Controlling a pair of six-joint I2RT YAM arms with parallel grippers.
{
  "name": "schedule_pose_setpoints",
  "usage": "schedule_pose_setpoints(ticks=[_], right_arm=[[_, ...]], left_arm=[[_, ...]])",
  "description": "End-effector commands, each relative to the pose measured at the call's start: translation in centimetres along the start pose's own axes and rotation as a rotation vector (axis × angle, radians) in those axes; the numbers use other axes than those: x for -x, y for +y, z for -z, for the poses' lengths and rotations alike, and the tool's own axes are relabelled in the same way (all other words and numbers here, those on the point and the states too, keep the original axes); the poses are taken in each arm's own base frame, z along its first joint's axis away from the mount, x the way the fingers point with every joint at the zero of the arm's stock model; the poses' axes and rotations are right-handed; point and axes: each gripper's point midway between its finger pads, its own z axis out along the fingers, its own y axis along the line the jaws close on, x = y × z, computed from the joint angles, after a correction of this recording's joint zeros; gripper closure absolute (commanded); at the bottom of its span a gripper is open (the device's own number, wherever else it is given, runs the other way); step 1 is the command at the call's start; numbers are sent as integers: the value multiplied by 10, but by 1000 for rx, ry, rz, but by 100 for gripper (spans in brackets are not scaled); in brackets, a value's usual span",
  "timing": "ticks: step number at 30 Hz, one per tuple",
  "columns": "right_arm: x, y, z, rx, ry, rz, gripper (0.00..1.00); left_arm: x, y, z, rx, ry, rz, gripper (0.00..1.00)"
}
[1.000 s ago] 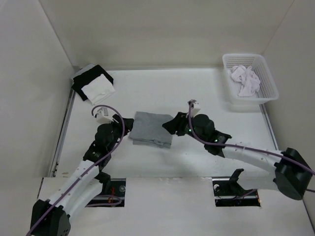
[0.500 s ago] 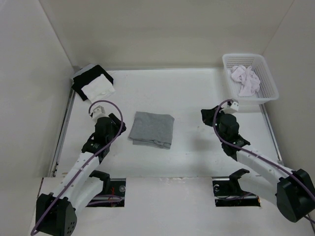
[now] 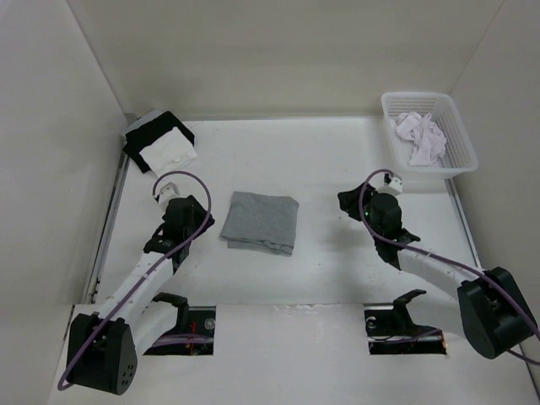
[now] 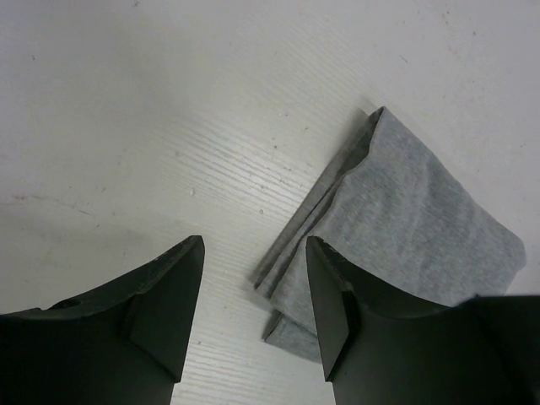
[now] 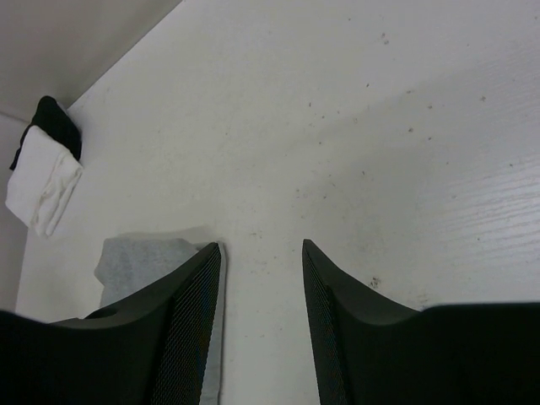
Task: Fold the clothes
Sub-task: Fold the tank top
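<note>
Where both claws sat at the shirt's [image 3: 260, 222] side edges a second ago, each now stands drawn back, apart from it.
Shirt, grey, folded: one, flat on the table [image 3: 321, 160] between the arms.
Left gripper [image 4: 253, 246]: one, spread, empty.
Right gripper [image 5: 260, 246]: one, spread, empty.
Basket [image 3: 419, 95], white: one, far right, holding a white garment [image 3: 422, 139].
Black-and-white cloth stack [image 3: 160, 145]: one, far left corner.

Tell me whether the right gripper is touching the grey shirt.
Apart. The top view shows the open right gripper well clear of the folded grey shirt, with a strip of bare table between them.
</note>
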Motion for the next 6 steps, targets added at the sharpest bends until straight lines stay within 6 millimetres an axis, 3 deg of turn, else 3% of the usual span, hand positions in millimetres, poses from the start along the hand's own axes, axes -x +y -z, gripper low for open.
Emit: schedule_pose_setpoints(ticks=[1,6], right_arm=[[21,19,-4,69,-61,-42,51],[20,17,-6,68,-58,-42,51]], left_arm=[[16,-18,-1,-62,-52,0,50],[15,-21,-1,-80,-56,4,48]])
